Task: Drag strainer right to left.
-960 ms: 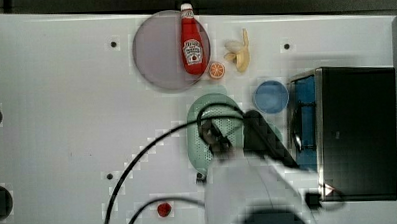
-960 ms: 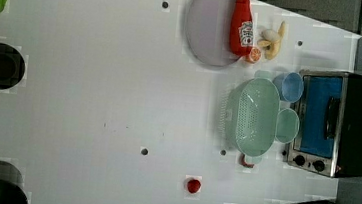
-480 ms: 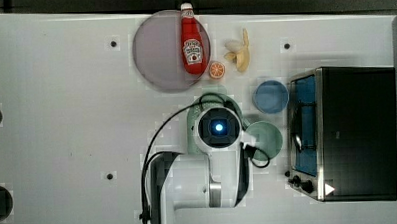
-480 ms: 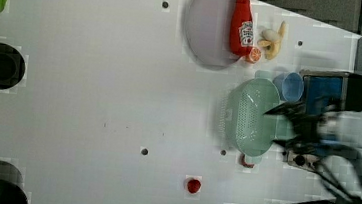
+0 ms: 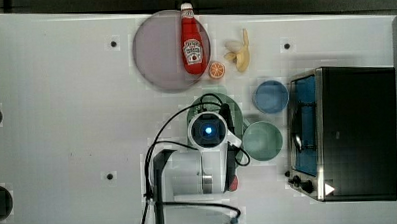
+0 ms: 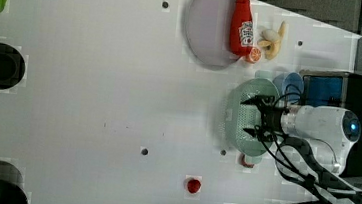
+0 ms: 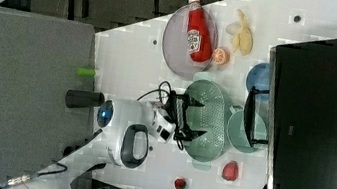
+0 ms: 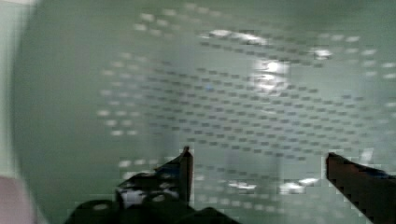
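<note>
The white desk (image 5: 62, 122) carries a black toaster oven (image 5: 355, 131) at the top view's right edge. A grey round plate (image 5: 159, 53) lies near the top view's upper edge, with a red ketchup bottle (image 5: 192, 44) lying across it. The pale mint-green strainer (image 7: 210, 123) sits mid-desk, just beside a round green mug (image 5: 262, 140) and near a blue bowl (image 5: 270, 96). The arm's claw (image 7: 192, 119) hangs over the strainer's perforated basin, its two dark fingers (image 8: 180, 168) spread wide with nothing between them. A peeled banana (image 5: 239, 53) and an orange half (image 5: 216, 70) lie by the plate.
</note>
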`<action>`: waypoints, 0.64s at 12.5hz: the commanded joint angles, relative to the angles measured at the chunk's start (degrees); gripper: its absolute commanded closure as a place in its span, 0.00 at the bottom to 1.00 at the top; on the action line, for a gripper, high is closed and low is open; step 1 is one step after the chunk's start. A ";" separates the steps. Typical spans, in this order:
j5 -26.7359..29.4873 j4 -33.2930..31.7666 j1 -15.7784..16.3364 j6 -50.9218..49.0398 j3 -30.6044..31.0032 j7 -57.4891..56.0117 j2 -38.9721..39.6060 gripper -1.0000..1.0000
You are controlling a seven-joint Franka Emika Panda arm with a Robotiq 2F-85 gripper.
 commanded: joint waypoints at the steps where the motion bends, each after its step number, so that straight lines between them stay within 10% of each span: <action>1: -0.49 -0.30 -0.02 4.21 1.82 6.80 1.75 0.00; 8: 0.13 0.01 2.14 4.87 4.49 6.94 3.82 0.00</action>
